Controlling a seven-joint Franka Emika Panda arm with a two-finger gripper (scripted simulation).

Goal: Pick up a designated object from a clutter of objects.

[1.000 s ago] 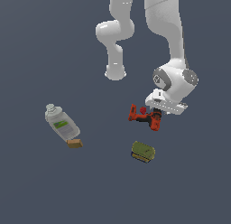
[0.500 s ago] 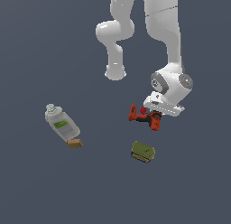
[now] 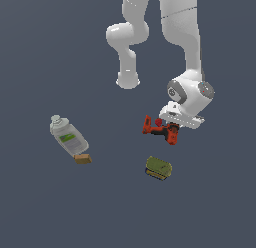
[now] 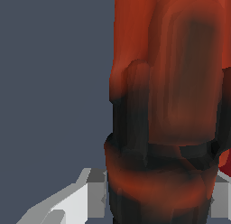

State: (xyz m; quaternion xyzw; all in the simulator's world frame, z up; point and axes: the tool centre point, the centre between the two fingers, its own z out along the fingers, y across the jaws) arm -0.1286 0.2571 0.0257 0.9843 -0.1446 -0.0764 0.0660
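The only thing here outside the task is the ground (image 3: 50,207), a flat surface of one even slate blue-grey. In the exterior view it lies under the claw (image 3: 172,128) and spreads away from it on every side, reaching all four edges of the picture. Its tone is much the same close beneath the claw and far from it, towards the exterior view's left as towards its right. In the wrist view the same plain blue-grey ground (image 4: 54,83) fills a broad stretch of the picture beyond the claw, smooth and featureless there too.
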